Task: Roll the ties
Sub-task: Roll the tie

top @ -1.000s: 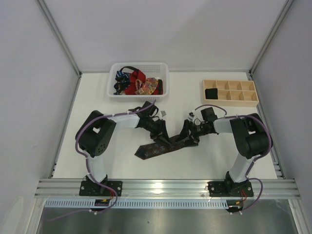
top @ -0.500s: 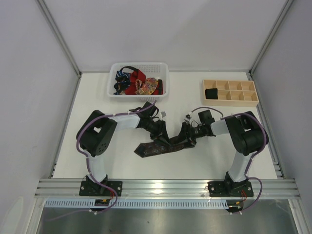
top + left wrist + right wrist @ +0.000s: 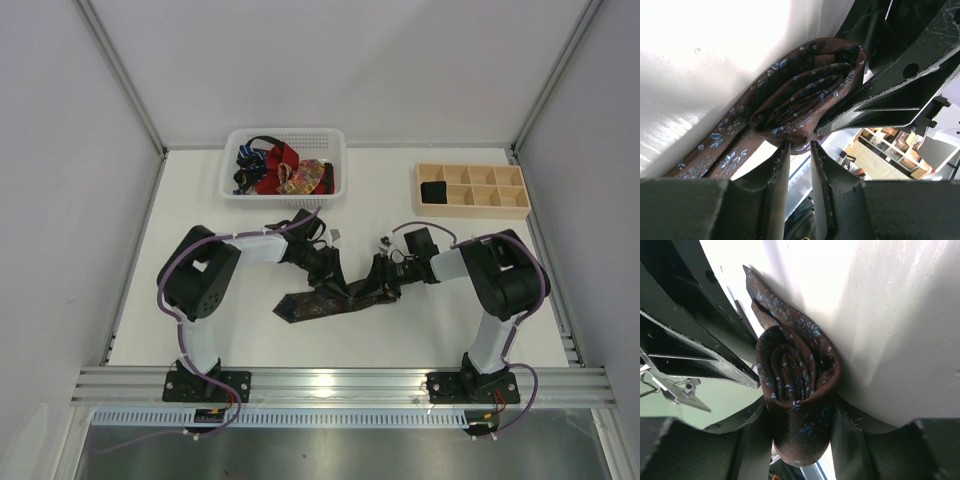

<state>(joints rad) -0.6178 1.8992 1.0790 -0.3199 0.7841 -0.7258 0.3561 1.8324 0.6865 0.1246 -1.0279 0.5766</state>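
A dark brown tie (image 3: 312, 305) with a fine pale pattern lies on the white table, its right end wound into a roll (image 3: 807, 97). My left gripper (image 3: 338, 284) reaches it from the upper left. Its narrow-set fingertips pinch the roll's lower rim (image 3: 799, 145). From the right comes my right gripper (image 3: 385, 284), and in its wrist view the roll (image 3: 800, 375) sits between both fingers (image 3: 762, 440), touching each side. The right gripper (image 3: 800, 406) is shut on it. More ties, red (image 3: 275, 165), blue and orange-patterned (image 3: 300, 178), lie in the basket.
A white mesh basket (image 3: 284, 201) stands at the back, left of centre. At the back right is a pale wooden tray (image 3: 470, 212) with square compartments; a dark roll (image 3: 433, 190) fills its left one. Metal posts and grey walls enclose the table.
My right gripper has slid left onto the roll and its fingers have closed in around it. The left gripper has kept its grip and place.
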